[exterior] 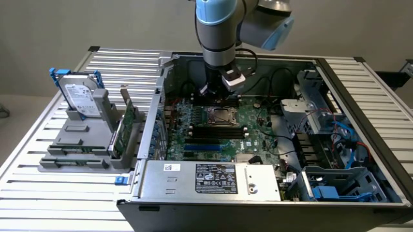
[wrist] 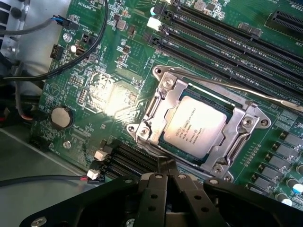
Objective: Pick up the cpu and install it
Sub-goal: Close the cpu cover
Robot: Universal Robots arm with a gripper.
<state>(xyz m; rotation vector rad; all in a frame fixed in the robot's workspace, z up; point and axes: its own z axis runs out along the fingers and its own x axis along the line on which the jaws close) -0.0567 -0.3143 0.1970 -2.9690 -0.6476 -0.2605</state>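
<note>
The cpu [wrist: 194,126], a small square chip with a shiny silver-grey top, lies flat inside the socket's metal frame [wrist: 161,101] on the green motherboard [wrist: 109,94]. In the exterior view the cpu [exterior: 223,116] sits mid-board inside the open computer case. My gripper [wrist: 166,166] hovers just beside the socket's near edge, its black fingers pressed together and shut with nothing between them. In the exterior view the gripper [exterior: 216,96] hangs straight down from the arm, slightly behind the socket.
Black memory slots [wrist: 227,42] run beside the socket. Cables [wrist: 57,71] cross the board's corner. A hard drive with blue handles [exterior: 81,99] stands in a grey holder on the exterior view's left. A power supply box [exterior: 213,179] and drive cage [exterior: 310,111] line the case.
</note>
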